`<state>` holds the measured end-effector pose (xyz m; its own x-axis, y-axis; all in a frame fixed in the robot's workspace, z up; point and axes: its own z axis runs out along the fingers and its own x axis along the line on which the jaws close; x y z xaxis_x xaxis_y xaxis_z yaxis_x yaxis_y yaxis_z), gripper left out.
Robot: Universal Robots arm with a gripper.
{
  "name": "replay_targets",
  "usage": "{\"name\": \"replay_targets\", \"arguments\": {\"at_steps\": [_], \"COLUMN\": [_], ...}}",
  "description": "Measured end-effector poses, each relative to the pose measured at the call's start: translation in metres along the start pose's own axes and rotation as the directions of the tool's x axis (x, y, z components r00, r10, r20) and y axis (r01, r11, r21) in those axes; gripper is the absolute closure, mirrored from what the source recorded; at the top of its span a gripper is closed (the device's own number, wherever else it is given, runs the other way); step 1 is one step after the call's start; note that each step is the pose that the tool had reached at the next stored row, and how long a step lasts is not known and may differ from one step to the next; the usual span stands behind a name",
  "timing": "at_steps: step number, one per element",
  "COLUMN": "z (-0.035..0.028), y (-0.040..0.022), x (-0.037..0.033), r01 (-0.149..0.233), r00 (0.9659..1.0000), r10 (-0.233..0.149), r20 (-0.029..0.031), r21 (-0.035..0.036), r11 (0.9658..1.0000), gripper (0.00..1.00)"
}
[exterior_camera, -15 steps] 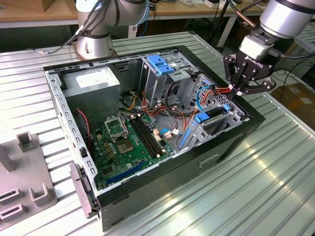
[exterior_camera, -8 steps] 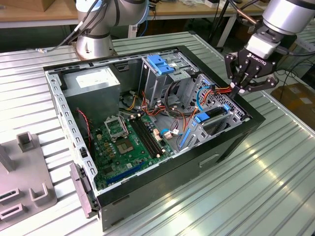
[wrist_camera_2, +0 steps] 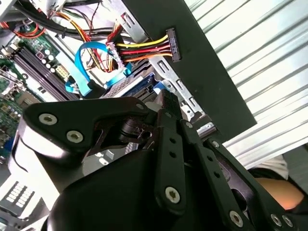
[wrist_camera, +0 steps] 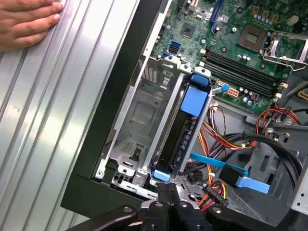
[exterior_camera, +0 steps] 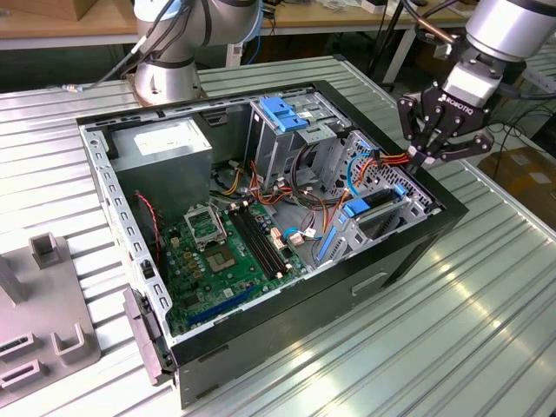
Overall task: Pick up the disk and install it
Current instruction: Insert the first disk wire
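Right at your black end effector (wrist_camera: 168,192), whose fingers are clenched together with nothing between them, sits the disk (wrist_camera: 182,134). This flat grey metal hard drive in a bright blue plastic frame stands on edge in the bare sheet-metal drive bay (wrist_camera: 134,120) of the open black computer case (wrist_camera: 120,91). Its near blue end lies just beyond the fingertips, though you cannot tell whether they touch. Its long axis runs straight away from you toward the green circuit board (wrist_camera: 231,43), so mind that line. Smooth plastic rails sit against stamped steel. Orange and yellow cables (wrist_camera: 226,142) crowd one side. Farther off, a person's hand (wrist_camera: 26,21) rests flat on the ribbed metal tabletop (wrist_camera: 57,120).
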<state>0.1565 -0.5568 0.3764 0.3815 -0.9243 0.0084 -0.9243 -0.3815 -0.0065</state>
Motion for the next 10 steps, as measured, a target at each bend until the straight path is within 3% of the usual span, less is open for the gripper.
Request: {"name": "replay_targets", "arguments": {"at_steps": [7,8,10], "z": [0.0001,0.0001,0.0001], "y": [-0.0069,-0.007,-0.0071], "x": [0.0023,0.0023,0.0024], "r01": [0.056,0.07,0.128], "r00": [0.9985,0.9976,0.9917], "r10": [-0.056,-0.07,-0.128], "r20": [0.0003,0.0004,0.0008], "r21": [0.0005,0.0006,0.0011], "r11": [0.9985,0.9976,0.9917], "gripper": [0.9,0.9,0.9]}}
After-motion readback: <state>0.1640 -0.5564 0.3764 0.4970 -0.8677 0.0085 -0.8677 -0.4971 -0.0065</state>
